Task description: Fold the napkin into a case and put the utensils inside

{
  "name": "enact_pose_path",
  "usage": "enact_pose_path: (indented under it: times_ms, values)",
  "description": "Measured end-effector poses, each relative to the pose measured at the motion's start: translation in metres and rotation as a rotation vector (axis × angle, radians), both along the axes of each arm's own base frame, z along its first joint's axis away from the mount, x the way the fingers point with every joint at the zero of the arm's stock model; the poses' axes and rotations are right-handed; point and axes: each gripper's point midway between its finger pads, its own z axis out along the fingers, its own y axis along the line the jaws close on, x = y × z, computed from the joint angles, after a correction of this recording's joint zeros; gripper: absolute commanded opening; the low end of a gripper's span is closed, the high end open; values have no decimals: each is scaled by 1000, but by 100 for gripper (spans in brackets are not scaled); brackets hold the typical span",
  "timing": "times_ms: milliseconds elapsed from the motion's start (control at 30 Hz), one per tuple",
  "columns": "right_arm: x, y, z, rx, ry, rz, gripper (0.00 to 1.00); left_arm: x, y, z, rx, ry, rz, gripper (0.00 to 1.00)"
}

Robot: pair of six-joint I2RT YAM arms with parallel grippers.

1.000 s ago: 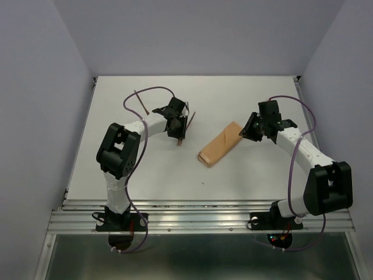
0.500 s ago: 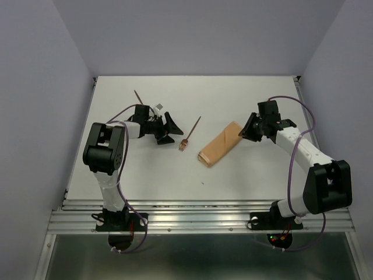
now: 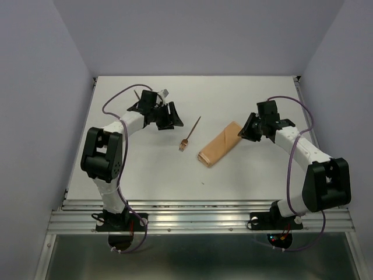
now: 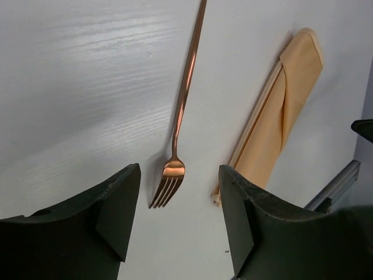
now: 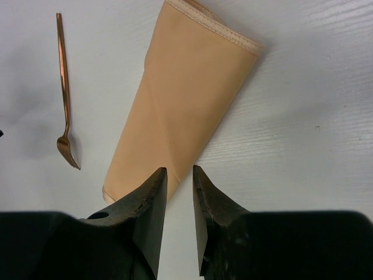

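Observation:
The napkin is folded into a narrow tan case lying diagonally right of centre on the white table. A thin copper fork lies loose on the table just left of it, head toward me. My left gripper hovers left of the fork, open with nothing between its fingers. My right gripper sits at the case's far right end, its jaws a narrow gap apart and open, the case's edge and bare table showing between them.
The white table is boxed in by pale walls on the left, right and back. An aluminium rail runs along its near edge by both arm bases. Purple cables loop off each arm.
My left gripper opened and let the fork go; the fork now lies on the table. The left arm then pulled back to the left and farther away. The right arm has not moved.

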Motion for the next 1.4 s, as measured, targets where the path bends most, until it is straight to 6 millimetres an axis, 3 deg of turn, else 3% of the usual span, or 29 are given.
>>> enact_pose_path:
  times_ms: [100, 233, 533, 733, 967, 1400]
  values:
    - [0, 0, -1, 1, 2, 1, 30, -4, -13, 3, 94, -44, -60, 65]
    - [0, 0, -1, 1, 1, 1, 30, -15, -29, -7, 258, -75, -119, 59]
    - [0, 0, 0, 2, 1, 2, 30, -55, -40, -33, 628, -140, -233, 58]
    - [0, 1, 0, 7, 2, 5, 30, -59, -37, -35, 723, -174, -253, 60]
    - [0, 1, 0, 7, 2, 5, 30, -55, -35, -46, 789, -180, -256, 54]
    - [0, 1, -6, 3, 19, 6, 30, -50, -48, -47, 809, -209, -269, 48]
